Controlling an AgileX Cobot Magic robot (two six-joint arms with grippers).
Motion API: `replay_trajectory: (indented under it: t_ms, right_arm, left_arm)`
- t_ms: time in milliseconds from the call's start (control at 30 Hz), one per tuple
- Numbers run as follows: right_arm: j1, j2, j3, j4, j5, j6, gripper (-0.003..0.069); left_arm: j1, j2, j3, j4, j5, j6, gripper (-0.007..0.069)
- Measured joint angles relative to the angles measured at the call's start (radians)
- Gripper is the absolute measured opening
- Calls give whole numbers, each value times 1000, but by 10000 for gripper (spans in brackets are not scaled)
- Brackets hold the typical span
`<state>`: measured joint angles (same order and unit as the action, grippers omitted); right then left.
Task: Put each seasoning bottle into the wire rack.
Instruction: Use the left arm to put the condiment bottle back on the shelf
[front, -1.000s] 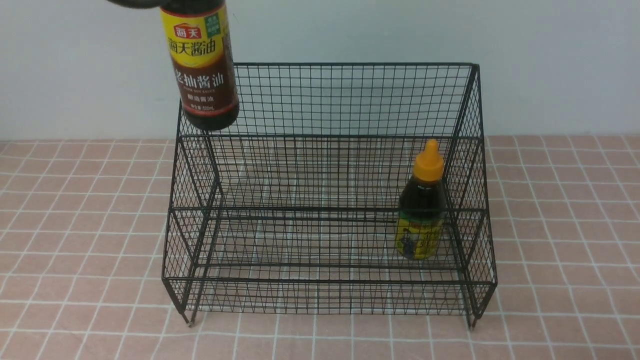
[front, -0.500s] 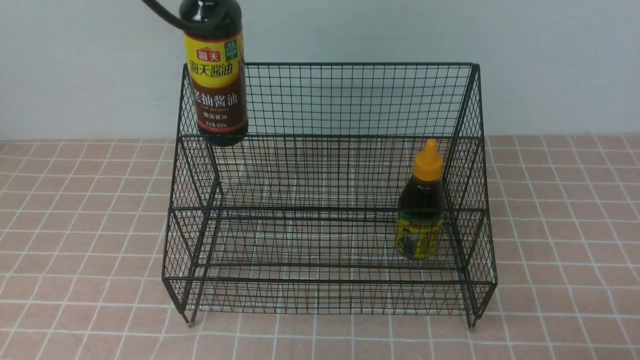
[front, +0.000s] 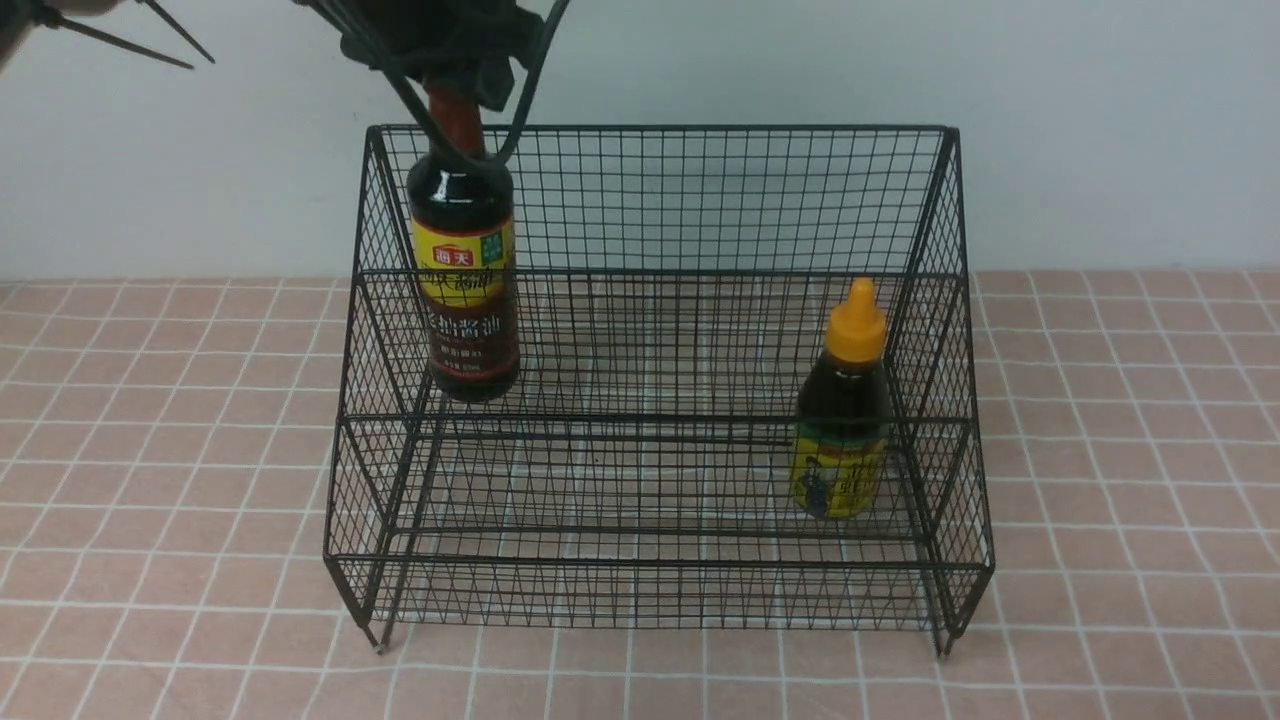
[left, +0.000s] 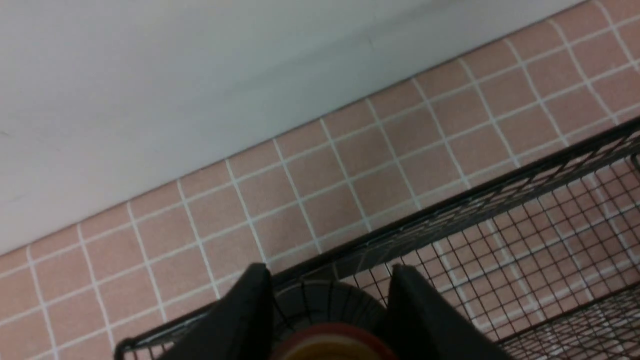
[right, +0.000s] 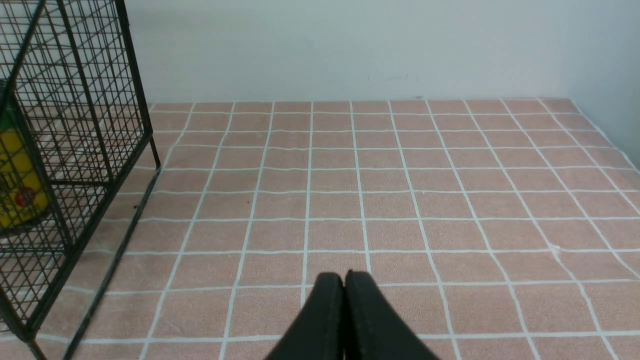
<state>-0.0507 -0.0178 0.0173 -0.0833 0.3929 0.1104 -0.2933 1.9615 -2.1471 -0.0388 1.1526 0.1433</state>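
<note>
The tall dark bottle with a brown-red cap and yellow-and-brown label is upright at the left end of the upper tier of the black wire rack. My left gripper is shut on its cap from above; in the left wrist view the cap sits between the two fingers. The short bottle with an orange-yellow pointed cap stands on the lower tier at the right, and its label shows in the right wrist view. My right gripper is shut and empty, low over the tiles to the right of the rack.
The pink tiled tabletop surrounds the rack. A pale wall stands close behind it. Black cables hang from my left arm beside the tall bottle's neck.
My left gripper has lowered the tall bottle from above the rack's top left corner down into the upper tier, shifting slightly right. The short bottle has not moved.
</note>
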Motion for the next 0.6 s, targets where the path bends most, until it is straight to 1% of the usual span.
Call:
replay_trajectory:
  t_ms: [267,500,567,600]
  right_arm:
    - [0,0,0,0,0,0,-12]
    - [0,0,0,0,0,0,-12]
    - [0,0,0,0,0,0,-12]
    - [0,0,0,0,0,0,-12]
  left_arm:
    - [0,25,-7,4,48,0,269]
    - [0,28,-10,25,53,-10,269]
    - [0,20,-18,65,79,-40,300]
    - [0,8,-26,81,88,-58,332]
